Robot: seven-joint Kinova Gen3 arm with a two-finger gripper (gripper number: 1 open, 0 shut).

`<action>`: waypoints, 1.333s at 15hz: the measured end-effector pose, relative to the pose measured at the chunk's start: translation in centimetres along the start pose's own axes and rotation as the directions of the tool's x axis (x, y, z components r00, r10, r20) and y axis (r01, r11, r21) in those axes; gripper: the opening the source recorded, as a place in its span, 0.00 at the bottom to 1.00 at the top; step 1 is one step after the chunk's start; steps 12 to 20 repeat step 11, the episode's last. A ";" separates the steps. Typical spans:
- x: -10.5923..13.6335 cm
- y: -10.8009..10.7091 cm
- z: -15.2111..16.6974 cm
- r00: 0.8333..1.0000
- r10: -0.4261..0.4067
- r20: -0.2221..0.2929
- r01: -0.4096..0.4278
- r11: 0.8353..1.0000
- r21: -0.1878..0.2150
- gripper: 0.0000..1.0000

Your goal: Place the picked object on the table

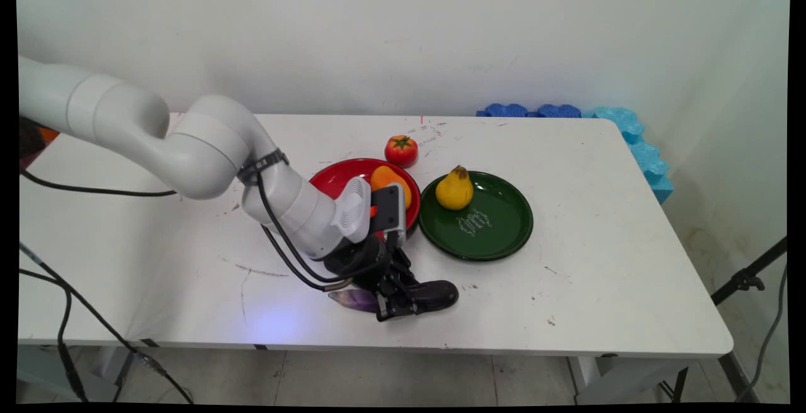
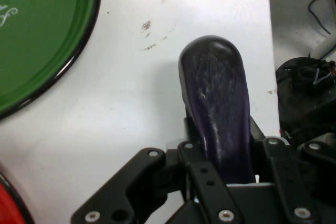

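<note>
- The claw [image 1: 398, 303] is down at the table's [image 1: 598, 274] near edge, clamped round a dark purple eggplant [image 1: 434, 293] that lies flat on the tabletop; in the hand view the fingers [image 2: 262, 145] press against both flanks of the eggplant [image 2: 218, 108].
- The eggplant's rounded dark end points toward the picture's right in the main view, and its paler purple end sticks out on the other side of the claw.
- It looks like a toy: smooth, glossy, probably light and stiff, so likely slippery rather than fragile. The grip sits near the middle of its length, which seems the sensible place, since the body narrows away from there.
- Just beyond the claw are a red plate [image 1: 340, 177] with an orange fruit [image 1: 385, 180] on it and a green plate [image 1: 497, 224] with a yellow pear [image 1: 454, 189].
- A tomato [image 1: 401, 150] stands on the table behind the red plate.
</note>
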 end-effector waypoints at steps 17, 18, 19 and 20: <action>0.3 -0.1 0.4 1.000 -0.011 -0.015 0.011 1.000 0.014 1.00; 0.3 -0.1 0.4 1.000 -0.011 -0.015 0.011 1.000 0.014 1.00; 0.3 -0.1 0.4 1.000 -0.011 -0.015 0.011 1.000 0.014 1.00; 0.3 -0.1 0.4 1.000 -0.011 -0.015 0.011 1.000 0.014 1.00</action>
